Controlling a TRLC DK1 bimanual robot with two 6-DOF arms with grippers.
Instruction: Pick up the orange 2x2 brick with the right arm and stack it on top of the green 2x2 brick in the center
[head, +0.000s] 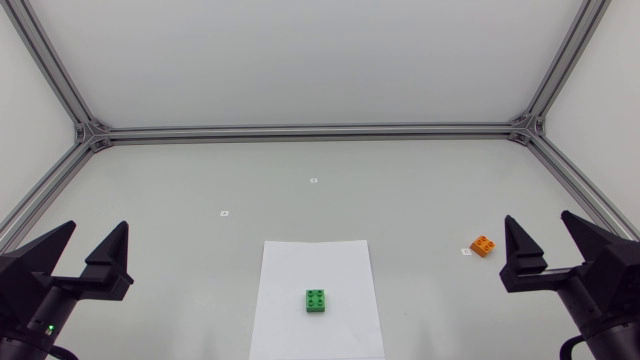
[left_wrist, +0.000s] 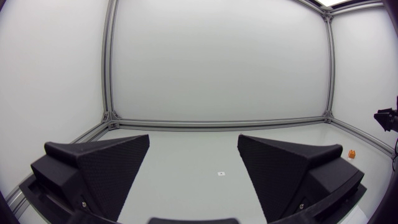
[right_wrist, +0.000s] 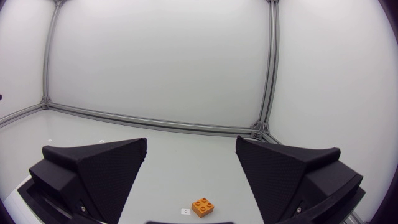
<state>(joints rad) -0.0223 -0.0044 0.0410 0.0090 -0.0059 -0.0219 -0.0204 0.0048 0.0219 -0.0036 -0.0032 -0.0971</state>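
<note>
1. Starting with the right claw (head: 539, 228): fingers spread wide, gripping nothing, parked up over the right side of the desk (head: 200, 180).
2. Left claw (head: 97, 235): same deal, spread wide and empty, over at the left side.
3. Just ahead of the right claw, flat on the desk: orange brick (head: 483, 245). It's a 2x2 with four studs facing up, turned a bit askew, touched by neither finger.
4. Right beside it, a small white tag (head: 466, 252). Got a mark printed on it, a letter C. Couple more tags (head: 313, 180) further back, unreadable.
5. Toward the middle: green brick (head: 317, 300), also 2x2, studs up, resting on a white sheet (head: 300, 262), well apart from the orange one. Not stacked yet.
6. View differences: green brick only visible from the head view. Right wrist view gets the orange brick (right_wrist: 203, 206) up close, in line with the gap, studs easy to count. Left wrist view only catches it as a far-off orange speck (left_wrist: 352, 153).
</note>
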